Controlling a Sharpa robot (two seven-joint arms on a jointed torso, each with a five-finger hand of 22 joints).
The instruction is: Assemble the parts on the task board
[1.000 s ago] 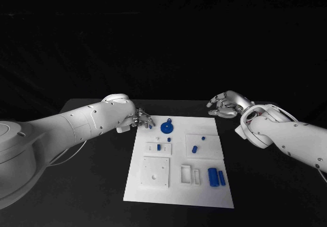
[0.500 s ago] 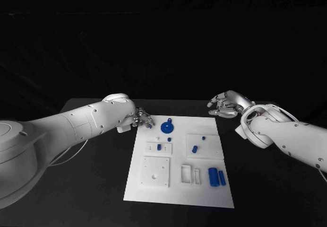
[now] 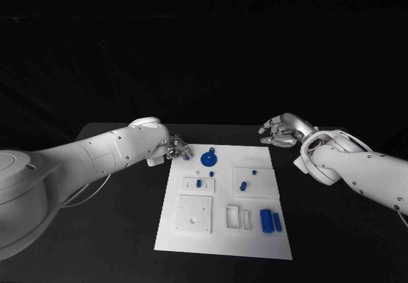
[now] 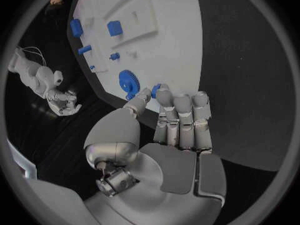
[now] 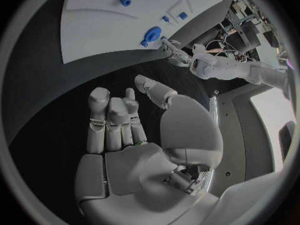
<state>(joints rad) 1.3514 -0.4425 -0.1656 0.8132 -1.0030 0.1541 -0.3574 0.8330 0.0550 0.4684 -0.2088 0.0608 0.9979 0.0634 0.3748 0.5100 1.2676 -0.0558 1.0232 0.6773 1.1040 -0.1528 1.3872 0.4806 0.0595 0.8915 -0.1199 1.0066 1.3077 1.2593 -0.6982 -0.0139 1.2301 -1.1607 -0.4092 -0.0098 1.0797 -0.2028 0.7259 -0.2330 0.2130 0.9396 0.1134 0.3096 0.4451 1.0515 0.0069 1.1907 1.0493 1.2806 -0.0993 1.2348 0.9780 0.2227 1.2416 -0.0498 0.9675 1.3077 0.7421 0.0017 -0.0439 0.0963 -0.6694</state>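
The white task board (image 3: 255, 242) lies in the middle of the black table. A blue gear (image 3: 208, 158) sits near its far edge, and the left wrist view has it too (image 4: 129, 82). My left hand (image 3: 176, 147) hovers at the board's far left corner, close to the gear. It pinches a small blue part (image 4: 155, 89) between thumb and fingertip. My right hand (image 3: 285, 131) hangs off the board's far right corner, fingers loosely bent, holding nothing (image 5: 119, 125).
On the board lie small blue pieces (image 3: 198, 183) (image 3: 243, 186) and two blue cylinders (image 3: 266, 220) near the front right. A white square block (image 3: 194, 213) and a white slotted block (image 3: 238, 217) stand near the front. Bare black table surrounds the board.
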